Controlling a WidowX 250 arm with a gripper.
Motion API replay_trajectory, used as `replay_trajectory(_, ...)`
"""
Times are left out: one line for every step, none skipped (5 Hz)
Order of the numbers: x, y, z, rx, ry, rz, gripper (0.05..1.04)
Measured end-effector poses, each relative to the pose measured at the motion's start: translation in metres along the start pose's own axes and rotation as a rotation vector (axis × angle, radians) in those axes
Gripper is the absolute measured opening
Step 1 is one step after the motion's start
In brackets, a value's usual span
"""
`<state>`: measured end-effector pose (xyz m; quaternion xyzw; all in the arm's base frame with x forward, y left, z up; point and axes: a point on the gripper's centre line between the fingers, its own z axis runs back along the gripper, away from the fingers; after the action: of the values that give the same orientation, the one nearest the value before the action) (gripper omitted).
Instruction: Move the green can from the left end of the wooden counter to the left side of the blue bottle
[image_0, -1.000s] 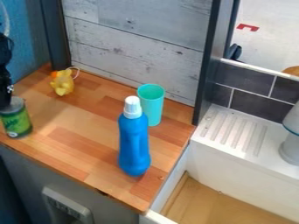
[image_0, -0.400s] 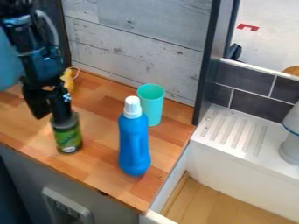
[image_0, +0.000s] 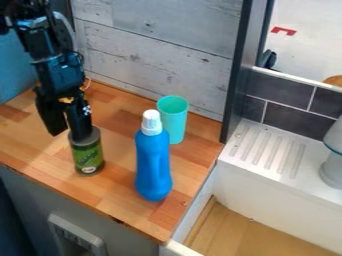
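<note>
Black claw (image_0: 68, 137), fingers apart, one tip hidden at the green can (image_0: 88, 157); yellow thing (image_0: 65, 100) behind, mostly masked.

The black gripper (image_0: 67, 134) hung at the left over the wooden counter (image_0: 123, 102), its two fingers apart, one of them reaching down to the top of a green can (image_0: 88, 156). To the can's right, a blue bottle (image_0: 153, 165) with a white cap (image_0: 151, 121) stood upright, well apart from the can. A turquoise cup (image_0: 175, 120) stood just behind the bottle, near the grey plank wall (image_0: 157, 55). Farther right were a ridged white drainboard (image_0: 270, 150) and dark tiles (image_0: 290, 120).
</note>
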<state>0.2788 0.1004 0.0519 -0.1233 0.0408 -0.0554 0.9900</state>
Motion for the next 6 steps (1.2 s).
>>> replay_trajectory(-0.003,-0.002,0.025,0.035,-0.063,-0.002,1.002)
replay_trajectory(-0.004,0.001,0.060,0.059,-0.167,0.000,1.001)
replay_trajectory(0.005,0.002,0.090,0.064,-0.222,-0.025,1.001)
replay_trajectory(0.005,0.011,0.106,0.131,-0.211,-0.043,1.001)
replay_trajectory(0.016,0.032,0.121,0.276,-0.197,-0.014,1.001)
replay_trajectory(0.031,0.056,0.110,0.297,-0.166,0.023,1.001)
